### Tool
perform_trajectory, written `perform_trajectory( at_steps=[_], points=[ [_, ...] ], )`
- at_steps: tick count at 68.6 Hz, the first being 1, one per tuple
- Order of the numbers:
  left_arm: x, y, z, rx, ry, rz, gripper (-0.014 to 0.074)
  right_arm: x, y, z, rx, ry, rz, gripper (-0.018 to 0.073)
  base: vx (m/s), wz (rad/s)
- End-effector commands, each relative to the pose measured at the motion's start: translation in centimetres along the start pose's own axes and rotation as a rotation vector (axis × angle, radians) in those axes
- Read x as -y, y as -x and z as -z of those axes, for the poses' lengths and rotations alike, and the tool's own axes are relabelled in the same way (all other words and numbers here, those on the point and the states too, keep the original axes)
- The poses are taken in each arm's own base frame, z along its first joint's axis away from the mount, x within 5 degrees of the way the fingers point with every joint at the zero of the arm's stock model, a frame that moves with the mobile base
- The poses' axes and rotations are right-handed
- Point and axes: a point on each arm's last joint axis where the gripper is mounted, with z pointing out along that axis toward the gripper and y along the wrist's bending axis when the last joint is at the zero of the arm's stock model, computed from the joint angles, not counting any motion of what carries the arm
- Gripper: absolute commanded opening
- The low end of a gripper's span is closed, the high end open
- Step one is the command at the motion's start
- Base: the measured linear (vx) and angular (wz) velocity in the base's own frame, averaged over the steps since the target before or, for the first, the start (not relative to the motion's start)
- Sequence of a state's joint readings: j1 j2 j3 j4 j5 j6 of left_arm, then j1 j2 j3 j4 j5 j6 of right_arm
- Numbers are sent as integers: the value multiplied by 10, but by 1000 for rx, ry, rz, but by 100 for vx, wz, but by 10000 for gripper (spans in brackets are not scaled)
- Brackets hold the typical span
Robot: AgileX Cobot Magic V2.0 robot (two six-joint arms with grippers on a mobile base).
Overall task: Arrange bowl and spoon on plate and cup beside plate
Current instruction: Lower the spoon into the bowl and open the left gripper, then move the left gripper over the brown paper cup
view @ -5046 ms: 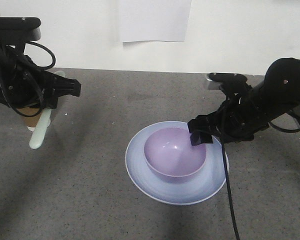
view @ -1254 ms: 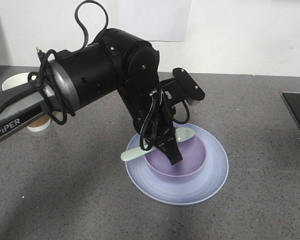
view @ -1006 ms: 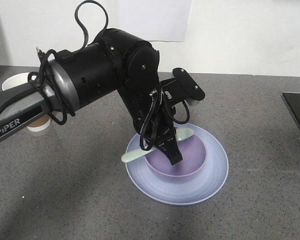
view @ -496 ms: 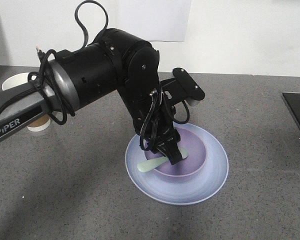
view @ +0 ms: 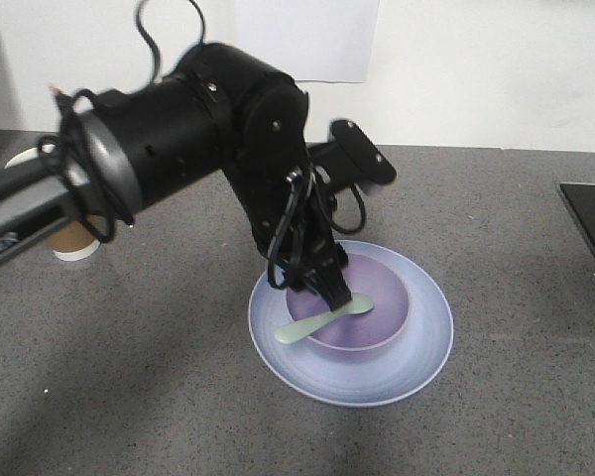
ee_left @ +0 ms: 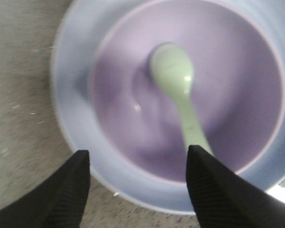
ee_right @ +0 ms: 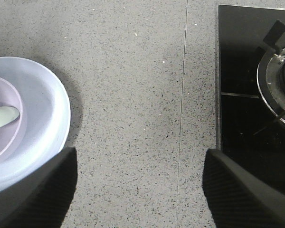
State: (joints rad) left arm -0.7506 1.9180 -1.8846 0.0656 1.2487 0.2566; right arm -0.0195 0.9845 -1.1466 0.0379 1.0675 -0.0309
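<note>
Spoon (view: pixel 322 319) now lies in the bowl (view: pixel 382 297); left claw (ee_left: pixel 138 153) has let go and is open, right claw (ee_right: pixel 140 152) too. Cup (view: pixel 72 238) looks light and squashy: hold its middle gently.

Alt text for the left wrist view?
A small pale mint-green plastic spoon lies with its scoop inside a round lavender-purple plastic bowl, handle toward the rim. The bowl sits on a pale blue-lilac plastic plate on a grey countertop; the open left pincer frames the bottom.
</note>
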Motion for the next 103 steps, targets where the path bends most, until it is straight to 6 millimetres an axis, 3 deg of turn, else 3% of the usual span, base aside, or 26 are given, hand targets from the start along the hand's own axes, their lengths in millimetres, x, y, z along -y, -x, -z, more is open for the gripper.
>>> perform_trajectory(
  at_steps=[1,12,25,43,56,67,103],
  points=[
    [-17,-6,56,117,101,93,436,1,10,10,99,-9,6,542,0,0],
    [-53,-24,92,193,175,281,436,1,10,10,106,-9,6,542,0,0],
    [-107,-60,123,248,267,539,436,1,10,10,108,-9,6,542,0,0],
    [-175,-121,140,246,389,888,436,1,11,10,110,-9,6,542,0,0],
    [-210,-158,139,215,448,1060,436,1,11,10,110,-9,6,542,0,0],
    [-229,-178,131,193,447,1146,436,1,11,10,113,-9,6,542,0,0],
    [-260,-183,60,112,295,1219,436,1,11,10,113,-9,6,542,0,0]
  ],
)
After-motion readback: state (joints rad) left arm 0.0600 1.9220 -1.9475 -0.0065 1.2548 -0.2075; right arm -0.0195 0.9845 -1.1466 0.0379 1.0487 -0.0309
